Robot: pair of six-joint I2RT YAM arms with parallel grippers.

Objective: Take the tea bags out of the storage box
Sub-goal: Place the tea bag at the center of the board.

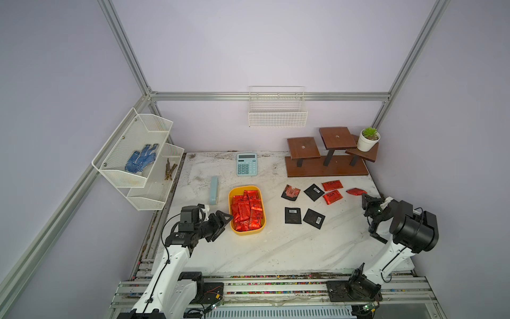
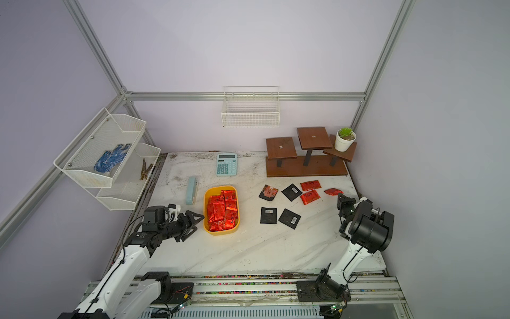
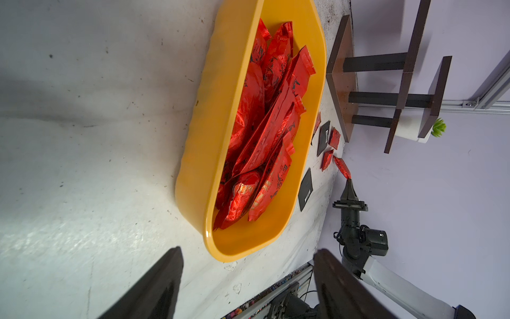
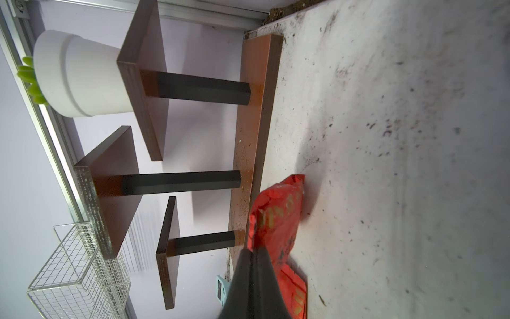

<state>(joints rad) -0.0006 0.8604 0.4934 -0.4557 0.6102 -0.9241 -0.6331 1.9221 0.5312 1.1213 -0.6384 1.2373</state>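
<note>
The yellow storage box (image 1: 247, 232) (image 2: 220, 232) (image 3: 198, 138) stands left of the table's middle, filled with shiny red tea bags (image 1: 246, 211) (image 2: 223, 211) (image 3: 262, 132). My left gripper (image 1: 225, 225) (image 2: 197, 221) (image 3: 247, 262) is open and empty, just off the box's near-left corner. To the right, several sachets lie on the table: black ones (image 1: 292, 215) (image 1: 314, 218), red ones (image 1: 332, 185) and a reddish-brown one (image 1: 290, 192). My right gripper (image 1: 365, 196) (image 4: 254, 250) is shut on one end of a red tea bag (image 1: 356, 191) (image 4: 276, 215) near the table's right edge.
A pale blue calculator (image 1: 246, 164) lies at the back, and a light blue case (image 1: 214, 190) sits left of the box. A wooden tiered stand (image 1: 325, 167) with a potted plant (image 1: 368, 139) fills the back right. A wire basket (image 1: 277, 110) hangs on the back wall, a mesh shelf (image 1: 138, 154) on the left.
</note>
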